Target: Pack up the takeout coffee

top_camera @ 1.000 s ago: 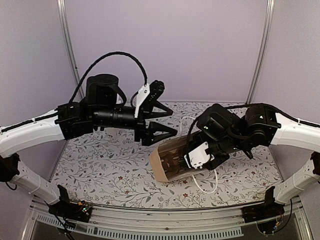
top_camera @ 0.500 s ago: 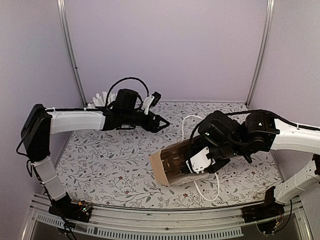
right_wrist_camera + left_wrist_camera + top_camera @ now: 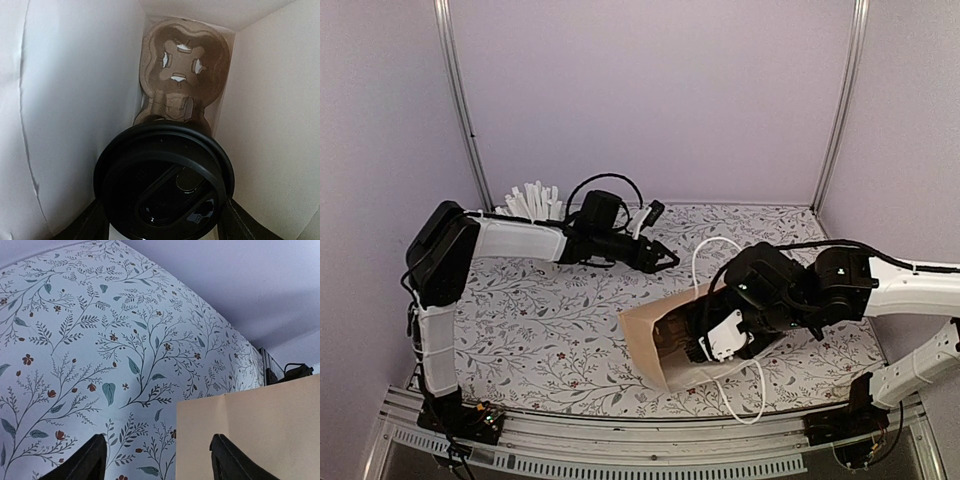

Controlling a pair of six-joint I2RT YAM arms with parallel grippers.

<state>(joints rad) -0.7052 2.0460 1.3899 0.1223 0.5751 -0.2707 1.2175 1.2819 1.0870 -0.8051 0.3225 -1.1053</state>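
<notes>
A tan paper bag (image 3: 642,338) lies on its side in the middle of the table, its mouth toward the right. My right gripper (image 3: 694,340) reaches into that mouth. In the right wrist view my right gripper (image 3: 165,221) is shut on the takeout coffee (image 3: 165,180), and the black round lid fills the space between the fingers. The brown pulp cup carrier (image 3: 183,60) stands at the far end of the bag's pale inside wall (image 3: 75,100). My left gripper (image 3: 664,262) hovers low behind the bag, open and holding nothing. In the left wrist view my left gripper (image 3: 157,441) looks over the bag's edge (image 3: 260,430).
A white cup of white sticks (image 3: 532,200) stands at the back left. The bag's white cord handles (image 3: 738,395) loop over the floral tablecloth (image 3: 540,320) near the front. Metal frame posts (image 3: 458,100) rise at the back corners.
My left arm has swung down and back, stretching low toward the rear of the bag. My right gripper has sunk a little, still holding the coffee in the bag, which has shifted slightly.
</notes>
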